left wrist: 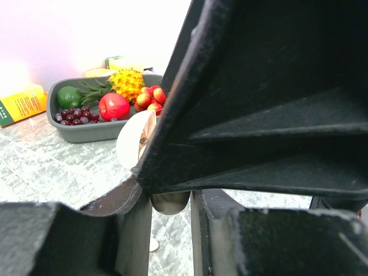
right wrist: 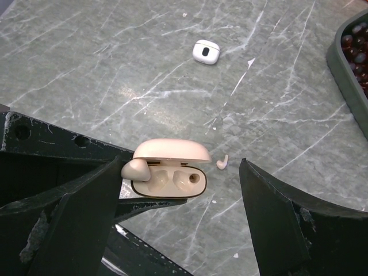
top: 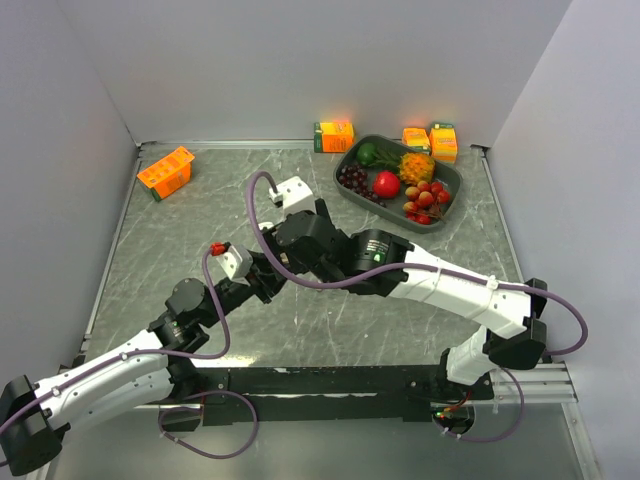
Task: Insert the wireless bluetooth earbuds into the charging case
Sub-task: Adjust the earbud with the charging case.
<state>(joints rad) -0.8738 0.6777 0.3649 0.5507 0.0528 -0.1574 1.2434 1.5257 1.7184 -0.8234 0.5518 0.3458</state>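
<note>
Earbud (right wrist: pixel 136 168), beige, sits at the left end of the open charging case (right wrist: pixel 169 183). Its rounded head is up and leans out over the rim. It may be only half seated; I can't tell from this angle.

My left gripper (left wrist: pixel 171 204) is clamped on the lower part of that case. The case's long axis runs left to right across my right wrist view. Its lid (right wrist: pixel 172 150) is hinged at the far side and tipped back, so the wells face me. The right-hand well shows a dark hole.

Just right of the case, and apart from it, a loose earbud (right wrist: pixel 222 163) lies on the table (right wrist: pixel 86 69). Its bulb is near-left and its stem points away and slightly right.

My right gripper (right wrist: pixel 183 167) stands wide apart, one finger on either side of the case and the loose earbud, gripping nothing.

Beyond them, open marble reaches to a closed white case (right wrist: pixel 206 52), lying well apart. At the far right edge the rim of the tray (right wrist: pixel 345 98) cuts in with grapes (right wrist: pixel 353 49) inside, well apart from the loose earbud.
</note>
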